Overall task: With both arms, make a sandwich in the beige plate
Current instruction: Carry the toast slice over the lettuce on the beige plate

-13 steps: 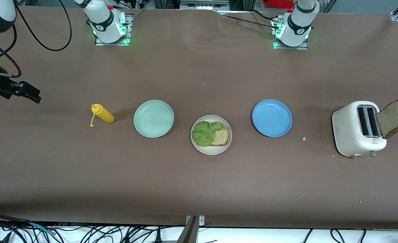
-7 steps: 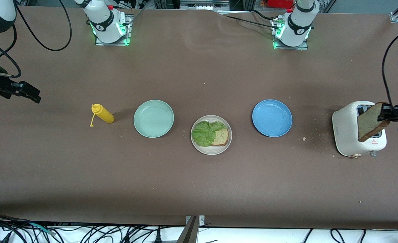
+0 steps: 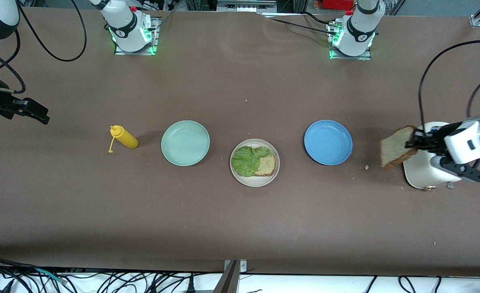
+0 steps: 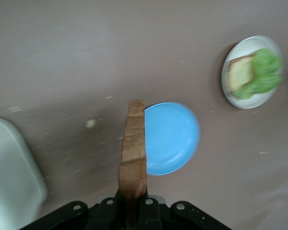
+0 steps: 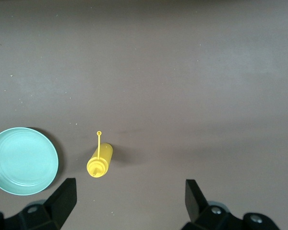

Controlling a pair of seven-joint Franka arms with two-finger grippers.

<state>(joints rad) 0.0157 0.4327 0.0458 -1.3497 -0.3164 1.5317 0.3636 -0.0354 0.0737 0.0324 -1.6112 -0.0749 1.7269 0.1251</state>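
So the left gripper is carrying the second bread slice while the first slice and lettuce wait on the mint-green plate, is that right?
Not quite: the front view shows the first slice and lettuce on the beige plate; the mint-green plate holds nothing. The left gripper does carry the second bread slice.

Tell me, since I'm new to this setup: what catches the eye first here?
The left gripper carries a brown wholegrain bread slice in the air beside the white toaster. Mid-table, the round beige plate holds a bread slice under a crinkled green lettuce leaf, between a mint-green plate and a blue plate.
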